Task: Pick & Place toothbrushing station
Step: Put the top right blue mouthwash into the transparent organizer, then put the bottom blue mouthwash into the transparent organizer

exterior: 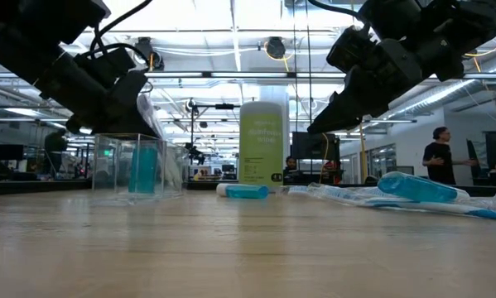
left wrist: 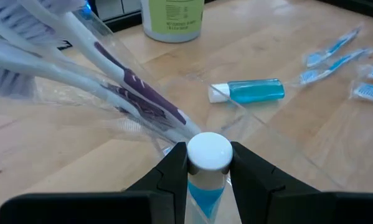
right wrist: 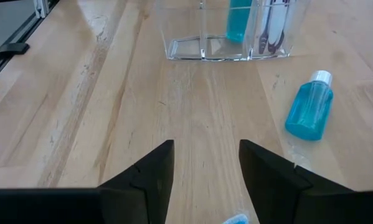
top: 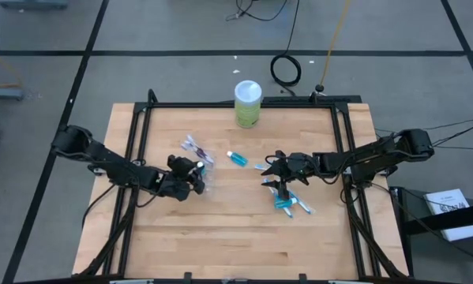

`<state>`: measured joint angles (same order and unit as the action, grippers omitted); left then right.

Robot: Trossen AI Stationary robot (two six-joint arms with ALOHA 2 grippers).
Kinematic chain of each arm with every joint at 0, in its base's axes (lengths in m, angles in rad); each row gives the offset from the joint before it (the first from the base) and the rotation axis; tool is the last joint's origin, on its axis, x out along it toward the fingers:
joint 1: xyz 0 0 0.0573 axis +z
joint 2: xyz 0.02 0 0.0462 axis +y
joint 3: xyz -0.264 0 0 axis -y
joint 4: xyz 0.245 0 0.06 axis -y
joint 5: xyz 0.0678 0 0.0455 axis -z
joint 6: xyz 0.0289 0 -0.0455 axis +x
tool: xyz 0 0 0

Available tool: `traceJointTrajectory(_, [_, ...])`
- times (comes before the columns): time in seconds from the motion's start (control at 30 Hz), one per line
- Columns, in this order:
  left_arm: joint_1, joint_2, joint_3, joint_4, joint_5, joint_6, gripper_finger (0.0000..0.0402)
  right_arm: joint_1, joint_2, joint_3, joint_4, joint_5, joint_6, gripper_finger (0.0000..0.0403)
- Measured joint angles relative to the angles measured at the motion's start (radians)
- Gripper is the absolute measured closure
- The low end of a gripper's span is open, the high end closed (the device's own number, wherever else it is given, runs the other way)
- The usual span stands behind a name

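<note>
A small clear plastic cup (exterior: 115,168) stands on the table left of centre and also shows in the right wrist view (right wrist: 192,46). Wrapped toothbrushes (left wrist: 130,87) lean out of it (top: 194,146). My left gripper (top: 195,177) is at the cup, shut on a white-capped teal tube (left wrist: 203,193) that stands upright inside it (exterior: 142,170). My right gripper (top: 269,172) is open and empty, just above the table right of centre (right wrist: 206,158). A second teal tube (top: 236,158) lies on its side between the grippers. My left gripper pinches the teal tube at its white cap (left wrist: 209,151) between its two fingers (left wrist: 174,168). The fingers come slanting down from the table's left side. The tube stands upright inside the clear cup, cap up; its lower end shows through the cup below the fingers.
A green canister with a white lid (top: 248,102) stands at the table's far edge. Several wrapped blue-and-white toothbrushes and another teal tube (top: 290,203) lie near my right gripper. A black frame (top: 343,142) runs around the table. A person (exterior: 436,157) stands in the room beyond.
</note>
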<state>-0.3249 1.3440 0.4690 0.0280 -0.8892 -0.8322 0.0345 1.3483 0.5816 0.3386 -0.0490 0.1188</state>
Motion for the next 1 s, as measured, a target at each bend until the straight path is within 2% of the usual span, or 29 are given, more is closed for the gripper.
traceJointTrajectory(0.07, [0.002, 0.010, 0.000, 0.008, -0.002, -0.001, 0.0298, 0.000, 0.000, 0.000, 0.000, 0.000, 0.000, 0.0232])
traceJointTrajectory(0.3, [0.004, 0.012, 0.000, 0.042, 0.000, 0.000, 0.0190, 0.000, 0.000, 0.000, -0.008, 0.000, 0.000, 0.0232])
traceJointTrajectory(0.47, [0.004, 0.012, 0.002, 0.053, 0.000, 0.000, 0.0146, 0.000, 0.000, 0.000, -0.010, 0.000, 0.000, 0.0232])
traceJointTrajectory(0.63, [0.004, 0.012, 0.013, 0.057, 0.000, 0.049, 0.0127, 0.000, 0.000, 0.000, -0.009, 0.050, 0.000, 0.0232])
traceJointTrajectory(1.0, [0.004, 0.012, 0.013, 0.100, 0.014, 0.105, 0.0124, 0.000, 0.000, 0.000, -0.008, 0.049, 0.000, 0.0232])
